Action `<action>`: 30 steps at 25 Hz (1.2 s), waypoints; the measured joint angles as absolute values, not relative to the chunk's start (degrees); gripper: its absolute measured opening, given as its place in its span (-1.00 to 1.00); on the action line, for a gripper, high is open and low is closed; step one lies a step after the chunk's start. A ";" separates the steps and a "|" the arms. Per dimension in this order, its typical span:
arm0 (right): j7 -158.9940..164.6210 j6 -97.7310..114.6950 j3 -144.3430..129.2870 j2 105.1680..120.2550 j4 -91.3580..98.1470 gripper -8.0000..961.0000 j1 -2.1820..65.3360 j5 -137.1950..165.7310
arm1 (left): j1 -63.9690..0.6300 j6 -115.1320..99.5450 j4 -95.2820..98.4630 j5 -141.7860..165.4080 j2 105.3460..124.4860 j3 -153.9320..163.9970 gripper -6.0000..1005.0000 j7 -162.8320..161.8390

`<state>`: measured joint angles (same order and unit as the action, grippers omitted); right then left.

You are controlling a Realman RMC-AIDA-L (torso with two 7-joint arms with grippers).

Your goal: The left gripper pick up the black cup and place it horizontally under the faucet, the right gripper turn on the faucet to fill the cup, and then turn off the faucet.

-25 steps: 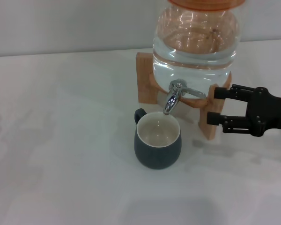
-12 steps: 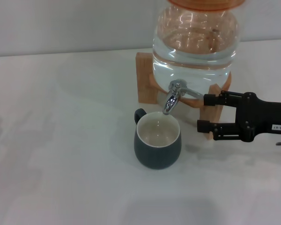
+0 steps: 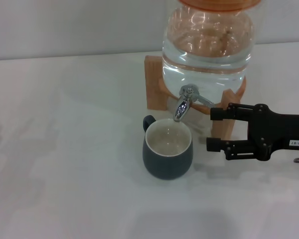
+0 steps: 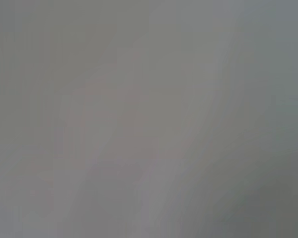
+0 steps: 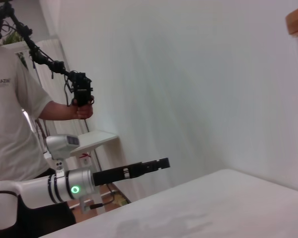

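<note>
I have the black cup (image 3: 168,151) standing upright on the white bench (image 3: 65,149), its cream mouth right under the chrome faucet (image 3: 183,103). My right gripper (image 3: 212,130), matte black, fingers apart, sits just right of the lever; next I judge it must close on it. The left gripper (image 5: 161,163) is parked off the bench, fingers partly open.

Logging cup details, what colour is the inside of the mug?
Cream-white inside the black cup; the head view shows it best.
</note>
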<state>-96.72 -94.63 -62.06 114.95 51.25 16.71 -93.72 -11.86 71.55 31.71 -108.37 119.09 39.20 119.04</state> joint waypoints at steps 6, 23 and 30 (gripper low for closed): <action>-96.79 -94.66 -62.68 114.96 51.24 0.72 16.69 -93.77 | -11.86 71.54 31.72 -108.37 119.09 39.19 0.01 119.04; -96.57 -90.95 -61.29 115.03 51.21 0.72 16.16 -94.57 | -11.36 71.54 31.73 -108.37 119.00 39.20 0.01 119.00; -96.55 -91.24 -63.92 115.05 51.21 0.72 16.44 -95.36 | -11.25 71.54 31.73 -108.37 119.02 39.20 0.01 119.00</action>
